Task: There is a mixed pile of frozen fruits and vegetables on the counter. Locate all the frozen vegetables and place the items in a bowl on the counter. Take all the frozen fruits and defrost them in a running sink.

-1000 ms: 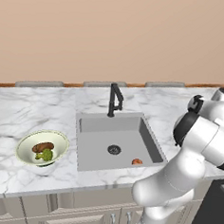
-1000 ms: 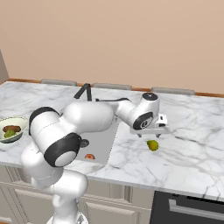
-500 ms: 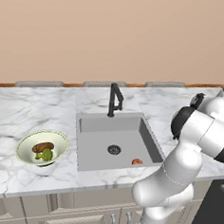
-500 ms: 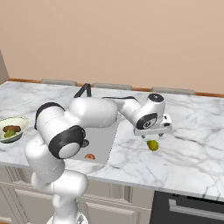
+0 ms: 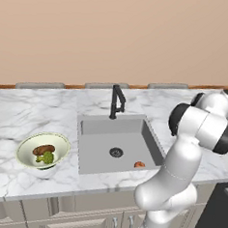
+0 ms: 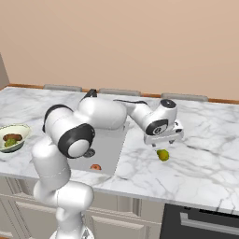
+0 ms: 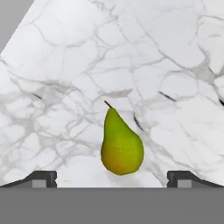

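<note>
Hovering with gripper (image 6: 164, 141) jaws spread wide and empty just above the pear (image 7: 122, 144) lying on the counter (image 6: 205, 158) right of the sink (image 5: 96, 146), centred between the fingertips, long axis (stem pointing away) running across the closing line.

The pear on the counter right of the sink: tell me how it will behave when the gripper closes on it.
The pear lies on its side on the counter, so a nudge would probably roll or pivot it. Its tapering neck and smooth skin suggest that fingers closing off the belly could squeeze it out. Small between the open gripper jaws, it likely lifts easily.
</note>
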Controlling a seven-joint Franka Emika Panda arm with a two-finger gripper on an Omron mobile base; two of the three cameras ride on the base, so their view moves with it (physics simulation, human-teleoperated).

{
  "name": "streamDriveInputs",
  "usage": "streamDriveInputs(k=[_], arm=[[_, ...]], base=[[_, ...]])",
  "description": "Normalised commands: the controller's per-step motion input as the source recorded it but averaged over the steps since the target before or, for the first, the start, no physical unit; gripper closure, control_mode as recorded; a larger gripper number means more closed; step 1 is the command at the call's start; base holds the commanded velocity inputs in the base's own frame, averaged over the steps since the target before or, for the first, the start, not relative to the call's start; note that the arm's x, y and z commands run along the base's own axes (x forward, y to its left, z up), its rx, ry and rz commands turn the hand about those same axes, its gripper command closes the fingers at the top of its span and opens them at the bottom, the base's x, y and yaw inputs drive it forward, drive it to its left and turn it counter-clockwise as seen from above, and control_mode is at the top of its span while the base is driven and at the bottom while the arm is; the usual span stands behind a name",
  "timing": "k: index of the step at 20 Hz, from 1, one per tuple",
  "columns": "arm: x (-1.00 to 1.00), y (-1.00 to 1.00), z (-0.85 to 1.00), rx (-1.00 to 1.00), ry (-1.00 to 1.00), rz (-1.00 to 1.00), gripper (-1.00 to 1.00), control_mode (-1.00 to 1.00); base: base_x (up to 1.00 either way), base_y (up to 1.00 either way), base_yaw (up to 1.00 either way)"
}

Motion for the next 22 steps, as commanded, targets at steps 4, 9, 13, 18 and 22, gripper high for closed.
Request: streamDriveInputs(k=[4,9,13,18,22], arm=[[0.19,0.0,-0.08,-0.01,0.06,0.0,-1.0,-1.0],[0.03,0.0,-0.18,0.0,0.06,0.0,-1.0,-1.0],[0.03,0.0,-0.32,0.0,0.03,0.0,-1.0,-1.0],[0.0,0.0,-0.21,0.0,0.0,0.0,-1.0,-1.0],[0.0,0.0,-0.14,0.0,0.0,0.0,-1.0,-1.0]], base=[[0.0,0.0,0.0],[0.0,0.0,0.0],[0.0,0.0,0.0],[0.0,0.0,0.0],[0.0,0.0,0.0]])
